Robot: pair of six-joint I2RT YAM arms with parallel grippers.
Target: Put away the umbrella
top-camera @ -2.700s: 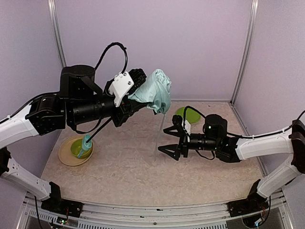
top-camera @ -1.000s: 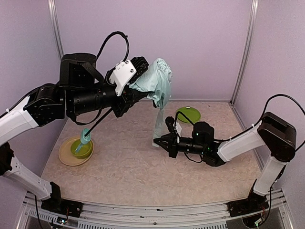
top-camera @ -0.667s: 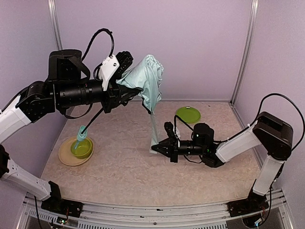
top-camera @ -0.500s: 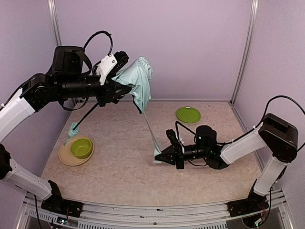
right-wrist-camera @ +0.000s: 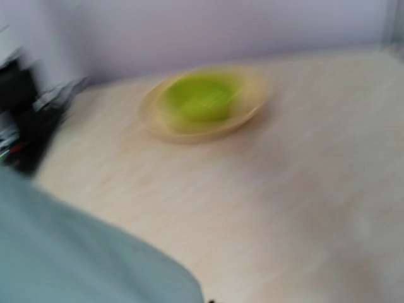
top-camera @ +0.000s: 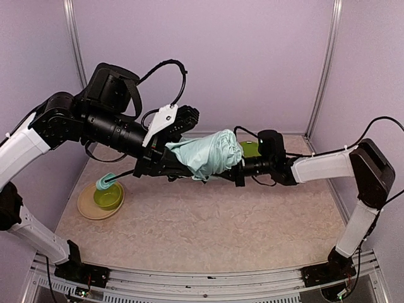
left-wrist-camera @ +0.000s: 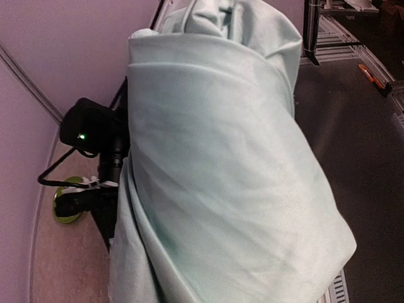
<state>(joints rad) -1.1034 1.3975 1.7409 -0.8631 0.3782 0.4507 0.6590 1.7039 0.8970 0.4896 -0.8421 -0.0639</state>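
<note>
Left end effector: clenched on the umbrella, gripping the bundled fabric at its left end and holding the whole thing up off the bench
Right end effector: jaws pressed together, tucked against the right end of the bundle; the cloth hides the tips, so I can't tell whether a fold is pinched between them
Umbrella: in mid-air between the two arms, lying roughly level, the mint fabric bunched into a fat roll
Shaft: thin and black, poking out leftward and down from under the left wrist
Handle: a small mint piece at the shaft's far end, hanging just above the green bowl
Left wrist view: pale fabric folds fill it up close, with the right arm's dark wrist peeking in beside them
Right wrist view: blurred; a corner of mint cloth at lower left, the bowl and its plate beyond
Green bowl: sitting in the tan plate at the left of the bench
Green plate: back right, mostly hidden behind the bundle and the right arm
</note>
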